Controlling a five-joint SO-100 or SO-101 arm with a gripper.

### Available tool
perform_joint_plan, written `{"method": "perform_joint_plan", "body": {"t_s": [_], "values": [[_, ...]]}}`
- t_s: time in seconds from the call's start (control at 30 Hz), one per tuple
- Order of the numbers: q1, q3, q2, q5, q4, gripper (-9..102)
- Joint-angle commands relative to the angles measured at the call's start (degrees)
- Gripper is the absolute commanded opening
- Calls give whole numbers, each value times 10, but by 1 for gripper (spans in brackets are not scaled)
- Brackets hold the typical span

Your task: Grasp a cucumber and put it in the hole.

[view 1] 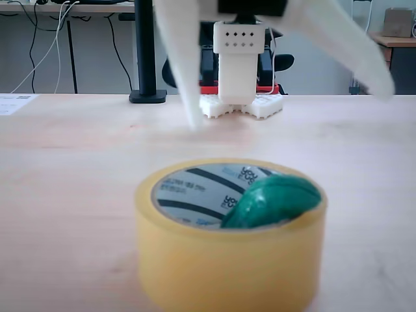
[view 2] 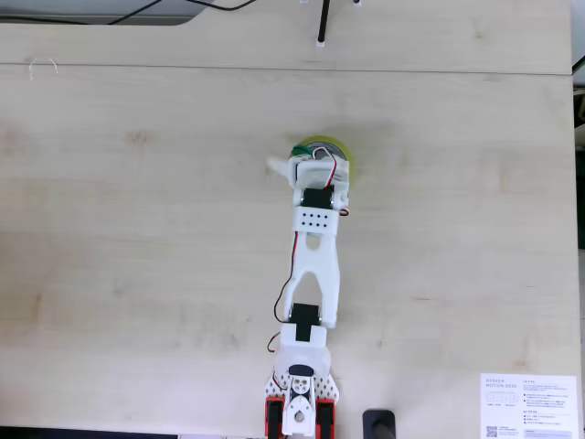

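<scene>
The yellowish tape roll (view 1: 227, 260) stands on the wooden table near the front in a fixed view. The dark-green glossy cucumber (view 1: 273, 201) lies inside its hole (view 1: 195, 195), leaning on the right inner wall and poking a little above the rim. My white gripper (view 1: 289, 107) hangs above the roll, open, its two fingers (view 1: 185, 78) spread wide apart and touching nothing. In the fixed view from above, the gripper (view 2: 306, 157) covers most of the roll (view 2: 327, 144); a sliver of green cucumber (view 2: 299, 151) shows beside the wrist.
The arm's base (view 2: 300, 402) sits at the table's near edge in the top-down view. A black post (view 1: 146, 52) stands on the table's edge, a white sheet (view 1: 13, 103) lies at the left, and the same sheet (view 2: 528, 407) shows at the lower right from above.
</scene>
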Motion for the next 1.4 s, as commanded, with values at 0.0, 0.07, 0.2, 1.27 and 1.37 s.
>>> {"method": "perform_joint_plan", "body": {"t_s": [0.0,0.07,0.2,1.27,1.37], "values": [[-1,-47,36,6,-9,51],[-1,-47,40,6,-8,50],[-1,-44,51,6,3,48],[1,577,668,6,65,9],[1,635,737,6,83,8]]}}
